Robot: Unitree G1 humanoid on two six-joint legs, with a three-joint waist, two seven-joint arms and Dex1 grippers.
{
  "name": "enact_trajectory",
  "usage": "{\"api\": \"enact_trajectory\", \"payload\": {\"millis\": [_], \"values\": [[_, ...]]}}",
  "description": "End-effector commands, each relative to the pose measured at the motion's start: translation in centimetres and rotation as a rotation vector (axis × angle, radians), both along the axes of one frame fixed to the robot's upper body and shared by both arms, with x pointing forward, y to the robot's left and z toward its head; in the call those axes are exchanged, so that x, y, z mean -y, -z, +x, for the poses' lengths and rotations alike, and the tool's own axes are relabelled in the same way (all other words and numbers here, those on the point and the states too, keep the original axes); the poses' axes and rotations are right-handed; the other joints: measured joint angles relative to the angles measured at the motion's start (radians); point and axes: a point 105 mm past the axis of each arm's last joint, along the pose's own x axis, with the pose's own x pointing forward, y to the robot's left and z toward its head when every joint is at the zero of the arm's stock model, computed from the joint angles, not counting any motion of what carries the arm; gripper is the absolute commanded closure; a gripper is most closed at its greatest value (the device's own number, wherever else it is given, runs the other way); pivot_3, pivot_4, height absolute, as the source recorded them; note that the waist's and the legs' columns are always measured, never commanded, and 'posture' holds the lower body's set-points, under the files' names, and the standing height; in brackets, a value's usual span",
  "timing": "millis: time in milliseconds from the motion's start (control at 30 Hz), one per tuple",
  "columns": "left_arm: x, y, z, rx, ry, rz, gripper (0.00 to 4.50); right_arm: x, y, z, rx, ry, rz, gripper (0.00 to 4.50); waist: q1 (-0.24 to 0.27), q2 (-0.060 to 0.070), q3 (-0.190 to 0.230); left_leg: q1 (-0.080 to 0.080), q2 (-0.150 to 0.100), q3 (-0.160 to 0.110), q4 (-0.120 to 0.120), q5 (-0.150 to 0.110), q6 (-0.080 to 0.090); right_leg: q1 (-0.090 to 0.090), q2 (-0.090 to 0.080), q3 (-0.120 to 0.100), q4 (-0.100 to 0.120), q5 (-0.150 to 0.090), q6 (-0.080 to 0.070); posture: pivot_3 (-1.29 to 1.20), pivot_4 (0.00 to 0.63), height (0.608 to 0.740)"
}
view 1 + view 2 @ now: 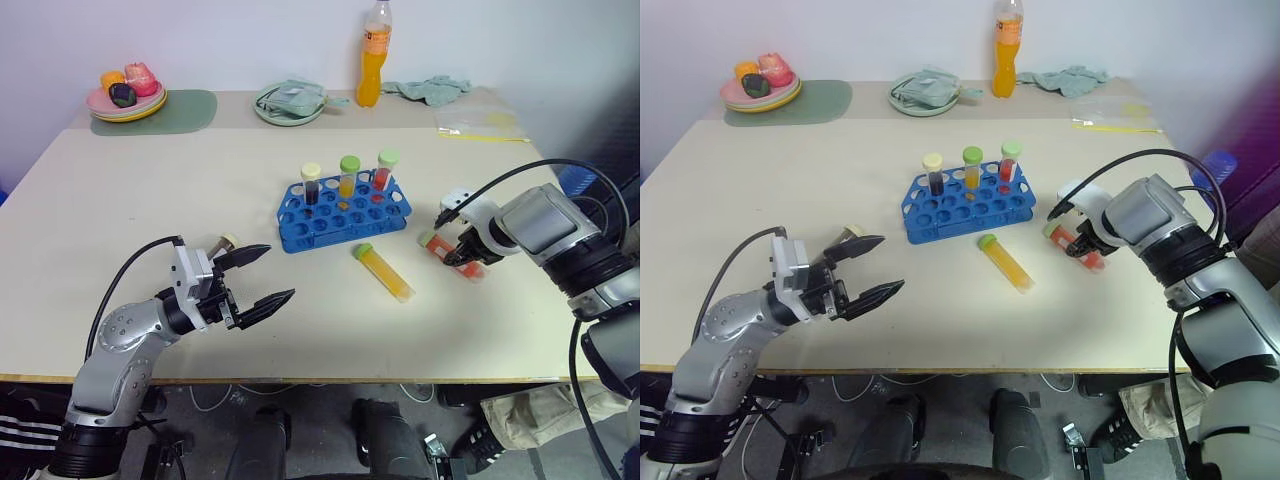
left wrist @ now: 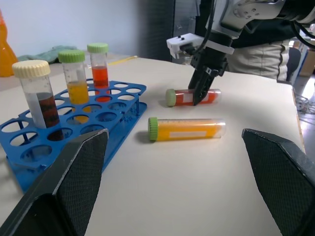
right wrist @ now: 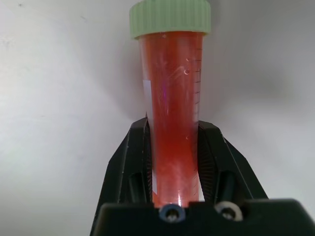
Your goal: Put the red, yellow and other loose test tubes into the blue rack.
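The blue rack stands mid-table with three capped tubes upright in its back row: dark, yellow and red. To its right a red test tube with a green cap lies flat on the table, and my right gripper points steeply down, shut on its body. A yellow test tube with a green cap lies loose between rack and front edge. My left gripper hovers open and empty at the front left, aimed toward the rack.
Along the back edge stand a tall orange drink bottle, a plate stack with fruit on a green mat, a plate with a cloth, a green rag and a plastic bag.
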Motion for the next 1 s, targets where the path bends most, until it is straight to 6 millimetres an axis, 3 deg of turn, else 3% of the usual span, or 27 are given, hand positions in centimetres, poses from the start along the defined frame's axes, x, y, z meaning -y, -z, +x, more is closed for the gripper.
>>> {"api": "enact_trajectory", "payload": {"millis": [33, 267, 300, 500, 700, 833, 1000], "values": [[-0.4, -1.1, -0.3, 0.052, -0.003, 0.005, 0.00, -1.5, -2.3, -0.2, 0.191, -0.269, -0.001, 3.71, 0.002, 0.000, 0.000, 0.000, 0.000, 0.000, 0.000, 0.000, 0.000, 0.000, 0.000, 0.000, 0.000, 0.000, 0.000, 0.00, 0.150, 0.740], [-0.6, -1.5, -0.1, 0.060, 0.002, 0.009, 0.00, -3.2, -4.5, -1.1, 0.456, -0.388, 0.258, 3.71, 0.000, 0.000, 0.000, 0.000, 0.000, 0.000, 0.001, 0.000, 0.000, 0.000, 0.000, 0.000, 0.000, 0.000, 0.001, 0.00, 0.150, 0.740], [-0.7, -1.7, 0.1, 0.061, 0.005, 0.011, 0.00, -4.3, -5.9, -1.4, 0.561, -0.402, 0.391, 3.71, 0.001, -0.001, 0.000, 0.000, 0.000, 0.000, 0.001, 0.000, 0.000, 0.001, 0.000, 0.000, 0.000, 0.000, 0.000, 0.00, 0.150, 0.740], [-1.1, -2.2, 0.7, 0.066, 0.015, 0.017, 0.00, -5.3, -9.2, -1.0, 0.947, -0.238, 0.720, 3.71, 0.000, -0.001, 0.000, 0.001, 0.000, 0.000, 0.001, 0.000, 0.000, 0.002, 0.001, 0.000, 0.001, 0.000, 0.000, 0.00, 0.150, 0.740], [-0.9, -2.7, 1.4, 0.068, 0.027, -0.004, 0.00, -6.4, -7.8, 1.7, 1.125, 0.036, 0.857, 3.71, -0.002, 0.000, 0.000, 0.002, 0.000, -0.001, 0.001, 0.000, 0.000, 0.003, 0.001, 0.000, 0.001, 0.000, 0.000, 0.00, 0.150, 0.740], [-0.8, -2.7, 1.5, 0.066, 0.030, -0.002, 0.00, -8.9, -6.7, 2.3, 1.139, 0.035, 0.882, 3.71, -0.002, 0.000, 0.000, 0.002, 0.000, -0.001, 0.000, 0.000, 0.000, 0.002, 0.001, 0.000, 0.002, 0.000, 0.000, 0.00, 0.150, 0.740], [-0.9, -2.9, 1.3, 0.064, 0.021, -0.005, 0.00, -9.5, -6.1, 3.2, 1.169, 0.041, 0.843, 3.71, -0.002, 0.000, 0.000, 0.002, 0.000, -0.001, 0.000, 0.000, 0.000, 0.002, 0.001, 0.001, 0.002, 0.000, 0.000, 0.00, 0.150, 0.740]]}}
